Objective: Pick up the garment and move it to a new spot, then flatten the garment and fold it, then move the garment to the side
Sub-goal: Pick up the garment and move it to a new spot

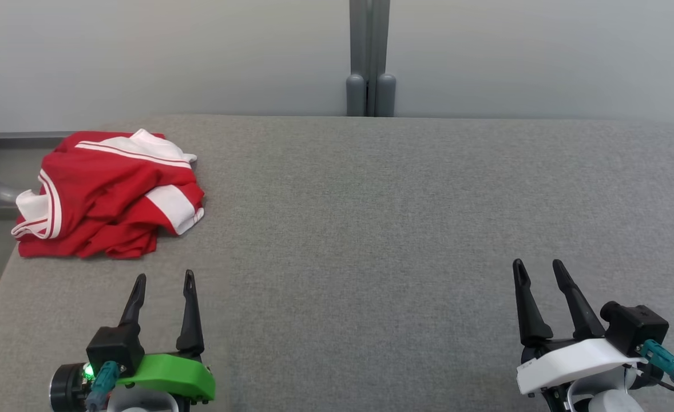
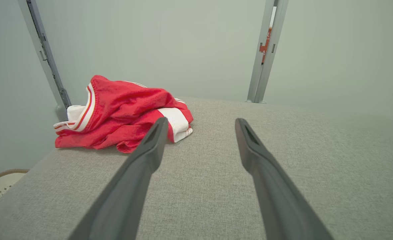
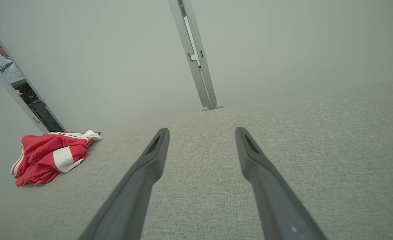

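The garment (image 1: 108, 194), red and white, lies crumpled at the upper left of the head view, on the grey tabletop (image 1: 371, 229). It looks light, limp and probably slippery; a raised fold should pinch best. Both the left jaws and right jaws stand released, empty.

The left claw (image 2: 201, 124) covers part of the garment (image 2: 116, 113).
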Motion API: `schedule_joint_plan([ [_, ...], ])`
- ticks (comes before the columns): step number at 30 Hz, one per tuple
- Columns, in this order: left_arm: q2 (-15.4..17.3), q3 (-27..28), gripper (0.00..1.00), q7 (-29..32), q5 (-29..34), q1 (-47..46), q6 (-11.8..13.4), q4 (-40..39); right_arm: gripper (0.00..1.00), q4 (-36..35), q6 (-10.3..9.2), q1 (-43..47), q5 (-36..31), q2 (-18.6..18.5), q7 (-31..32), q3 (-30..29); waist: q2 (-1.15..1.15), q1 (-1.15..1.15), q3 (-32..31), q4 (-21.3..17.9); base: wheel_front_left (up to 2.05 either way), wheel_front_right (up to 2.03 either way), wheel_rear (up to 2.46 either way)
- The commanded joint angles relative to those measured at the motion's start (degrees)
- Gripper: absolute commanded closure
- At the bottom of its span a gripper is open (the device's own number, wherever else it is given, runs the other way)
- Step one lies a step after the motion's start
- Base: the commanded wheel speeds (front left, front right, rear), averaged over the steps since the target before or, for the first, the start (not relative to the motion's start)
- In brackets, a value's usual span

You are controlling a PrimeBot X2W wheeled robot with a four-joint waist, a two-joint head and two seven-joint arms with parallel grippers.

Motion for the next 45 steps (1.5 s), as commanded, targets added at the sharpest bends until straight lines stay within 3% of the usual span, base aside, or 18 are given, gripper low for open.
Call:
schedule_joint_plan([
  [1, 0.5, 0.3, 0.0, -0.1, -0.6, -0.9, 0.3, 0.1, 0.0, 0.2, 0.02, 0.6, 0.2, -0.1, -0.2, 0.1, 0.0, 0.0, -0.1, 1.8, 0.0, 0.0, 0.0],
  [28, 2.3, 1.8, 0.0, 0.9, -2.5, 0.8, 2.6, -1.0, 0.0, 0.7, 0.02, 0.3, 0.4, 0.0, -0.2, 1.1, 0.0, 0.0, 1.3, 18.4, 0.0, 0.0, 0.0],
  [36, 2.8, 2.4, 0.0, 0.8, -3.4, 1.3, 2.9, -1.3, 0.0, 1.0, 0.02, 0.1, 0.6, -0.3, -0.2, 1.6, 0.0, 0.0, 1.5, 21.8, 0.0, 0.0, 0.0],
  [45, 3.0, 2.8, 0.0, 0.5, -4.1, 2.0, 3.3, -1.2, 0.0, 1.3, 0.02, -0.1, 0.9, -0.6, -0.2, 2.2, 0.0, 0.0, 1.6, 22.8, 0.0, 0.0, 0.0],
])
